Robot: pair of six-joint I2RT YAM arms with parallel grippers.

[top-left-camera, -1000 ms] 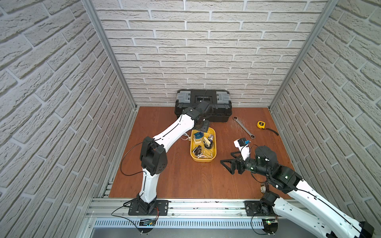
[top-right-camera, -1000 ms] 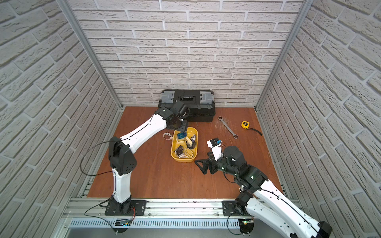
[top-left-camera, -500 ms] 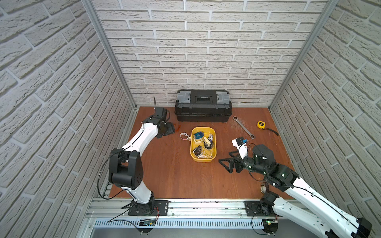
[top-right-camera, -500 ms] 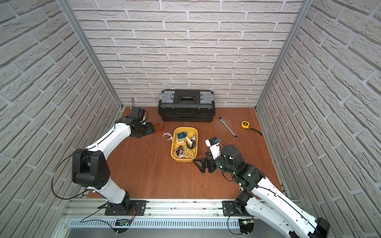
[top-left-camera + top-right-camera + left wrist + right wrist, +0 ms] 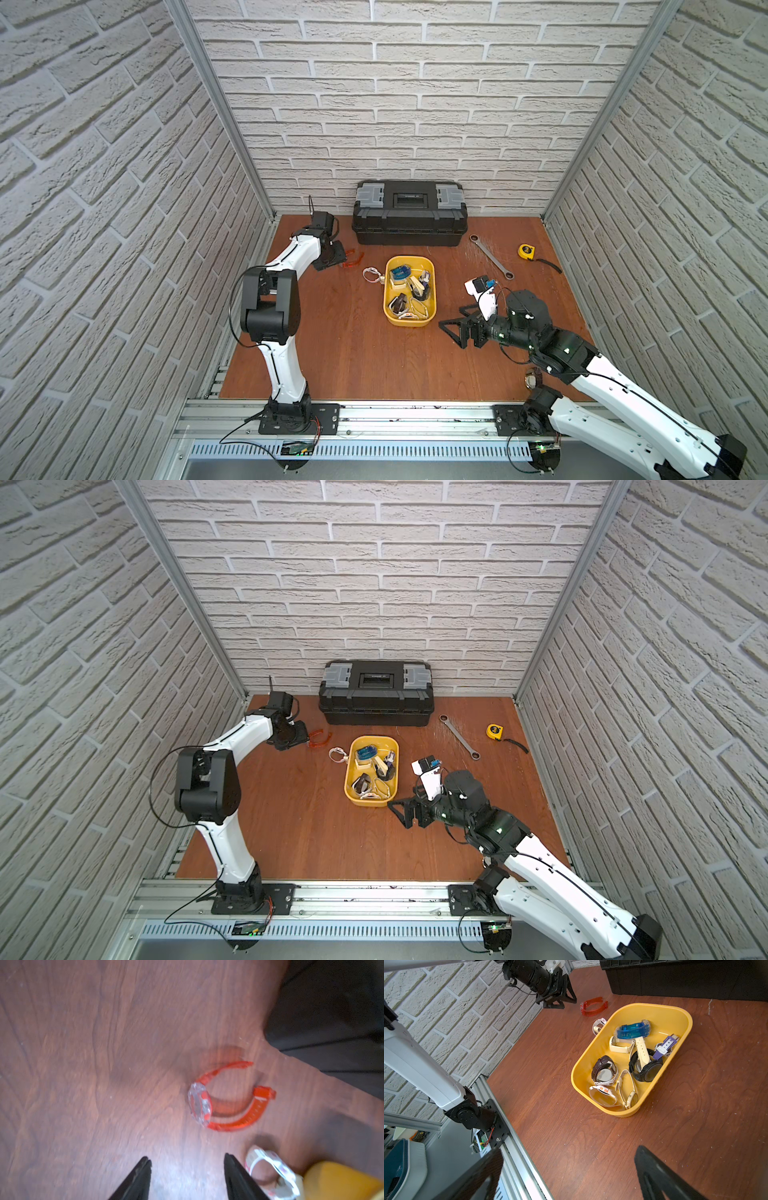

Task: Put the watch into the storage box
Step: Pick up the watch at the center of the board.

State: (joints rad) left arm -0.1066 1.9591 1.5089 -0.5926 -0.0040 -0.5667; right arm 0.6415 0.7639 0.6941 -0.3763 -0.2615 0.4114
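In both top views the left gripper (image 5: 337, 261) had swung off from above the storage box (image 5: 387, 299), where it hung a second earlier, and now sat low to the left of the box, just beside the red watch (image 5: 353, 258). That watch lay on the table (image 5: 353, 357), outside the box and apart from its rim. The right gripper (image 5: 451, 318) had not shifted: it hovered on the box's right side, released and empty. In the left wrist view the red watch (image 5: 207, 1103) rested on its edge, strap curled open, ahead of the left gripper (image 5: 187, 1159), whose jaws stood apart with only bare wood between them, so we judged it released and not yet grasping. A white watch (image 5: 270, 1165) lay between the red one and the box's yellow corner (image 5: 342, 1178). In the right wrist view the storage box (image 5: 654, 1006) already held several other watches (image 5: 645, 1068), while the red watch (image 5: 593, 1006) and the white watch (image 5: 598, 1024) remained outside its far-left corner. We took this as one delivery finished and the next pickup begun.
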